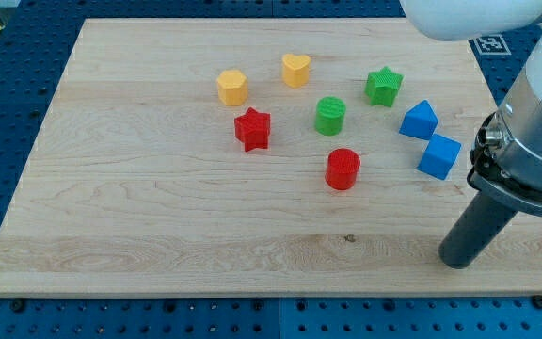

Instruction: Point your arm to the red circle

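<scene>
The red circle (342, 169) sits a little right of the middle of the wooden board (158, 217), standing free with nothing touching it. Just beyond it, toward the far edge, is a green circle (330, 116), and further right and farther back a green star (383, 86). To the left of the red circle lies a red star (252, 129), with a yellow block (232, 87) behind that and a yellow heart (295, 70) farther still (the plain yellow one looks roughly six-sided, though I cannot be sure). Two blue blocks lie to the right: one blue block (419, 120) is nearer the green star, and the other blue block (438, 156) is just beside it, toward the near side. The arm comes in from the right, and my tip (456, 261) rests on the board near the near right corner, well apart from the red circle and nearer to me than the blue pair. There is no hand to spread or pinch; the arm ends in a plain dark rod touching no block.
</scene>
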